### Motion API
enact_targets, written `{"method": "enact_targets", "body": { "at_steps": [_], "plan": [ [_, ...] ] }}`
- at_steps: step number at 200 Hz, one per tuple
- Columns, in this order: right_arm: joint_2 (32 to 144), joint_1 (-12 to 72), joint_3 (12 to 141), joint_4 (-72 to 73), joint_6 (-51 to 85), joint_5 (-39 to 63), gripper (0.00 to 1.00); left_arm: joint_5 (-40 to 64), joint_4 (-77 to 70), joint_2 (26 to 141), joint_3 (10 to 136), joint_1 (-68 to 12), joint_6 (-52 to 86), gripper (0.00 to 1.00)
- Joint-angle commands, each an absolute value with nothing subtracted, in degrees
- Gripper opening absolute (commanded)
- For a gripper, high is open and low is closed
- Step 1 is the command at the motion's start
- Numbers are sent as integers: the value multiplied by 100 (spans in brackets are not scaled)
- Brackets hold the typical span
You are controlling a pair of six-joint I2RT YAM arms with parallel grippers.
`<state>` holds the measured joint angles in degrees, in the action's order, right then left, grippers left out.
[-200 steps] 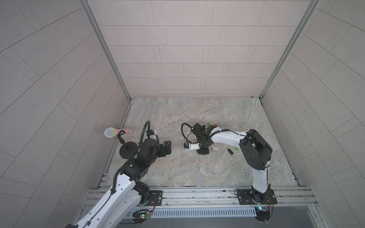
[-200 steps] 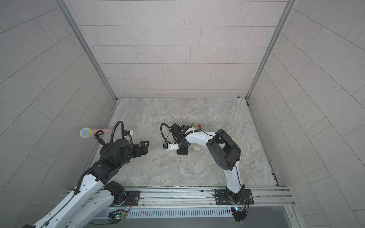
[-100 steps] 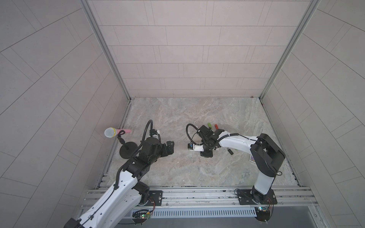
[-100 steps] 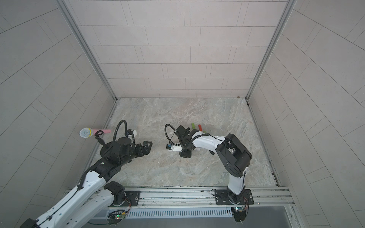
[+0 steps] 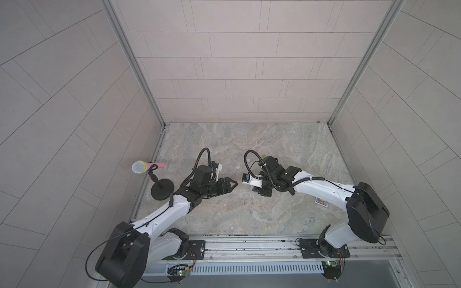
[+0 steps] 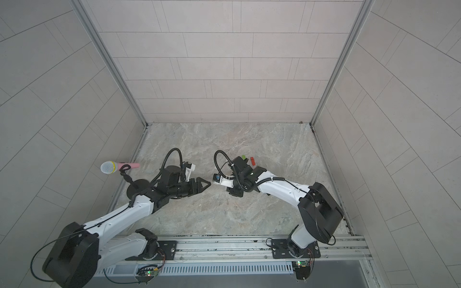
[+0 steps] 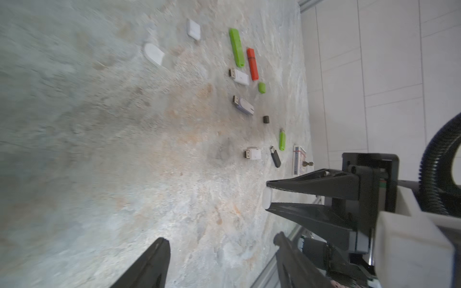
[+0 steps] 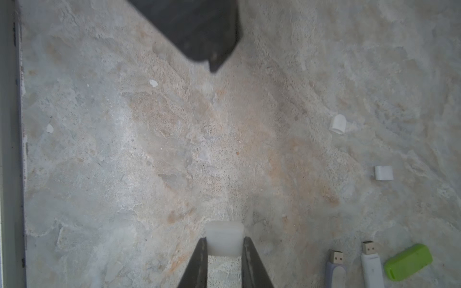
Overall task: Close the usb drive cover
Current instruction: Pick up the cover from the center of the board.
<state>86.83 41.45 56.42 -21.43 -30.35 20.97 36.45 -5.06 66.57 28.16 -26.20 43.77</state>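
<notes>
A white usb drive cover point(image 8: 224, 233) is clamped between the two fingertips of the right gripper point(image 8: 224, 243), its rounded end poking out past the tips over the marble tabletop point(image 8: 124, 162). From the left wrist, the same cover point(image 7: 266, 199) shows as a pale nub pinched at the very tips of the right gripper's black fingers point(image 7: 311, 185).

The left gripper point(image 7: 220, 238) faces it with its fingers spread apart and nothing between them. The cover sits ahead of those fingertips, nearer one than the other. In both top views the left gripper point(image 5: 230, 185) point(image 6: 205, 184) points toward the right arm's wrist, with a gap between them.

Ahead of the right fingertips and off to one side lie two loose white caps point(image 8: 338, 124) point(image 8: 383, 172). Just beside the right fingers, a lilac drive point(image 8: 335, 266) and a white drive point(image 8: 371, 261), both with bare metal plugs, lie next to a green drive point(image 8: 407, 261). Farther ahead of the left fingers are a red drive point(image 7: 252, 63) and a black drive point(image 7: 275, 156). Well behind the left fingers stands a microphone point(image 5: 139, 167).
</notes>
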Motion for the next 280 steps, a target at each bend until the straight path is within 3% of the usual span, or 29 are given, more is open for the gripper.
{"method": "enact_targets", "body": {
  "at_steps": [1, 67, 106, 280],
  "plan": [
    [8492, 4142, 5534, -1867, -2765, 2354, 22, 4557, -1671, 7017, 2865, -2675, 4877, 69],
    [8323, 4140, 5368, -1360, -2509, 2618, 21, 4899, -2115, 7643, 3072, -2880, 5040, 64],
    [8323, 4140, 5366, -1253, -2443, 2719, 21, 5036, -2329, 7913, 3146, -2975, 5133, 52],
    [8257, 4140, 5250, -902, -2347, 3030, 21, 5069, -2837, 8230, 3116, -3028, 5511, 22]
  ]
}}
